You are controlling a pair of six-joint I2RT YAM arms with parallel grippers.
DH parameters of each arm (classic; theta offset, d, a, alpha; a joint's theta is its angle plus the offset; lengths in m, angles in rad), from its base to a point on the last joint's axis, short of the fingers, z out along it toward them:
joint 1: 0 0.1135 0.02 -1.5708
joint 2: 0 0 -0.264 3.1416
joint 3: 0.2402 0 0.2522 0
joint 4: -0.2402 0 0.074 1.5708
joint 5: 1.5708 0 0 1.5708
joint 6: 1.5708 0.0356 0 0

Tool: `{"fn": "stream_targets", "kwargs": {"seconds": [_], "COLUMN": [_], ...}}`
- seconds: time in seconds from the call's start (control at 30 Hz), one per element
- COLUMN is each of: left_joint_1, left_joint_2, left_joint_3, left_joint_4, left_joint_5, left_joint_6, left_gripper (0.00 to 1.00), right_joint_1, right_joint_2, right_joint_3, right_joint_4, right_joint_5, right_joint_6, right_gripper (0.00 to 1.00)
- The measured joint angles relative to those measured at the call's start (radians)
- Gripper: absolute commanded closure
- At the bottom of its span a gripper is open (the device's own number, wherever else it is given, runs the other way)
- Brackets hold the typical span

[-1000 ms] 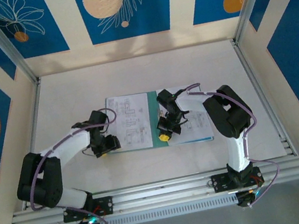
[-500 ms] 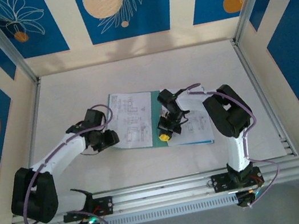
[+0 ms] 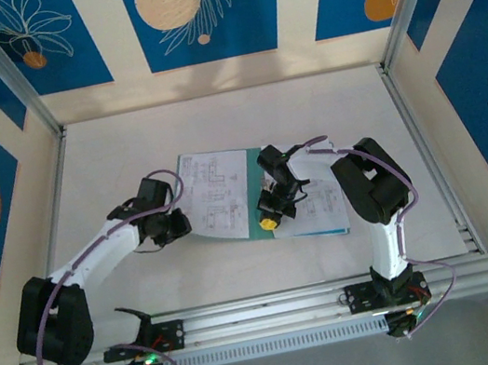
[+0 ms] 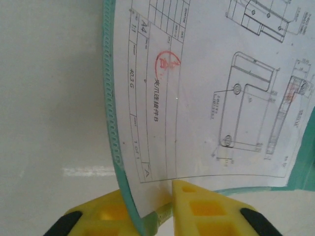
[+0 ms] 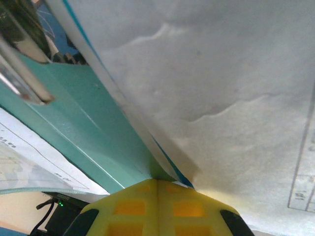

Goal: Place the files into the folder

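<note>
The folder (image 3: 249,186) lies open in the middle of the table (image 3: 214,121), with the files (image 3: 217,187) spread across both halves. At its 8 o'clock edge the left gripper (image 3: 176,225) has its yellow fingers (image 4: 197,206) nipped narrowly onto the teal border and the sheet on it. At 6 o'clock of the spine, the right gripper (image 3: 271,220) is fully closed. Paper and teal card meet its tips, but whether they are pinched is unclear.

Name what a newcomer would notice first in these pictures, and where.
An open teal folder lies in the middle of the table, white printed files spread across it. The left gripper pinches the folder's left edge between its yellow jaws; the right gripper clamps its near edge by the spine.
</note>
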Motion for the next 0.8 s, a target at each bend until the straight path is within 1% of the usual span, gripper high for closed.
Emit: {"fn": "stream_targets", "kwargs": {"seconds": [0.13, 0.23, 0.4, 0.43, 0.5, 0.6, 0.7, 0.8], "left_joint_1": [-0.002, -0.002, -0.011, -0.014, -0.016, -0.021, -0.031, -0.047], "left_joint_2": [-0.002, -0.013, -0.072, -0.088, -0.127, -0.186, -0.24, -0.293], "left_joint_3": [0.0, 0.0, 0.003, 0.005, 0.012, 0.024, 0.033, 0.048], "left_joint_4": [0.009, 0.014, -0.007, -0.019, -0.056, -0.119, -0.182, -0.245], "left_joint_5": [0.002, 0.0, -0.018, -0.034, -0.067, -0.121, -0.169, -0.22], "left_joint_6": [-0.007, -0.011, -0.01, -0.01, -0.009, -0.006, -0.006, -0.006], "left_gripper": [1.0, 1.0, 1.0, 1.0, 1.0, 1.0, 1.0, 1.0], "right_joint_1": [-0.001, 0.002, 0.031, 0.038, 0.046, 0.04, 0.014, -0.038], "right_joint_2": [0.001, 0.008, 0.016, 0.016, 0.015, -0.002, -0.052, -0.106], "right_joint_3": [0.005, 0.021, 0.087, 0.106, 0.16, 0.216, 0.224, 0.188], "right_joint_4": [-0.005, -0.024, -0.075, -0.084, -0.1, -0.105, -0.109, -0.102], "right_joint_5": [0.0, 0.005, 0.069, 0.085, 0.106, 0.116, 0.122, 0.13], "right_joint_6": [-0.009, -0.026, -0.083, -0.095, -0.109, -0.119, -0.117, -0.109], "right_gripper": [0.99, 0.92, 0.65, 0.61, 0.57, 0.57, 0.65, 0.73]}}
